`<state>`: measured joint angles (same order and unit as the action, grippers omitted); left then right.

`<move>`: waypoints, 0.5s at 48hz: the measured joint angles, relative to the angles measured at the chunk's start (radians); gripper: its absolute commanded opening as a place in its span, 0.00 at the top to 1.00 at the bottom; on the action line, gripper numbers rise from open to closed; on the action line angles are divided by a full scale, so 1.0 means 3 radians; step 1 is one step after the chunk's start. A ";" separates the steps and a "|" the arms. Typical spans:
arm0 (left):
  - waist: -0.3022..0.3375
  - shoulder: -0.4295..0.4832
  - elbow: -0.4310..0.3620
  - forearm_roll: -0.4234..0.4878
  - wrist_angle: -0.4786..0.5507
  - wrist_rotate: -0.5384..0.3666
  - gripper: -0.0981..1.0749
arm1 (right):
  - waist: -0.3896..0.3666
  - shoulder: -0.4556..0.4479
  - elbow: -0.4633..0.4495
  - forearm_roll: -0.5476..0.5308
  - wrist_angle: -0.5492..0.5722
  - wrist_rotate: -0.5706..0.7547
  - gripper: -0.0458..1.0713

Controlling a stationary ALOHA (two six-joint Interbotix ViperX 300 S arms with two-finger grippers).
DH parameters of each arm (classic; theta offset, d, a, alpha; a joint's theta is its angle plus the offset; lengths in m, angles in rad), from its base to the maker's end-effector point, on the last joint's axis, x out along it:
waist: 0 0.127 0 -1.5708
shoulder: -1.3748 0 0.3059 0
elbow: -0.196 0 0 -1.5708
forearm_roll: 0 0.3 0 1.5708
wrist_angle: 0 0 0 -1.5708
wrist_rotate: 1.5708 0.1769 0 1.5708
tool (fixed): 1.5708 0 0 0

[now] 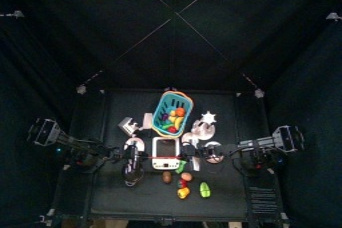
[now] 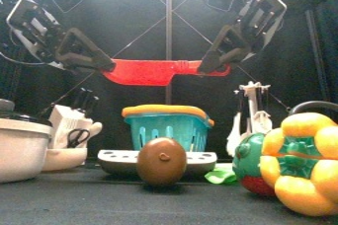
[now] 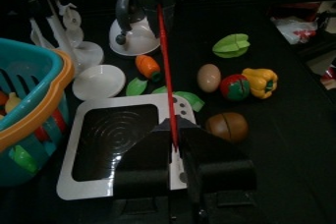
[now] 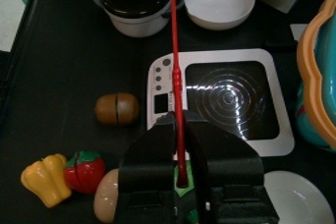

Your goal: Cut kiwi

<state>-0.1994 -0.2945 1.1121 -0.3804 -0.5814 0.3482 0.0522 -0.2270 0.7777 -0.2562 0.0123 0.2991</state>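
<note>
Both hands, left (image 3: 184, 161) and right (image 4: 178, 169), are clenched on a red toy knife held high between them. If they pull unevenly, it could slip! The kiwi (image 2: 161, 162) sits on the desk (image 2: 119, 199) below, just in front of the white hotplate (image 4: 223, 100). It's near-round, so I can't tell its long axis or heading.

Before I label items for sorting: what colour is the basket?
Teal basket with an orange rim, clearest in the front view.
</note>
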 measured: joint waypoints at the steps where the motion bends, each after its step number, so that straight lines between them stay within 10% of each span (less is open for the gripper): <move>1: -0.0005 0.0005 -0.0005 0.0000 0.0000 0.0000 0.57 | -0.0005 0.0000 0.0000 0.0000 0.0005 0.0000 0.86; 24: -0.0476 0.0552 -0.0256 -0.0072 -0.0015 -0.0020 0.57 | 0.0302 0.0138 0.0112 0.0312 -0.0015 0.0010 0.85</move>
<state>-0.3421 -0.1289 1.0354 -0.4019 -0.5860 0.3421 0.1427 -0.1856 0.8115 -0.1626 0.0077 0.3022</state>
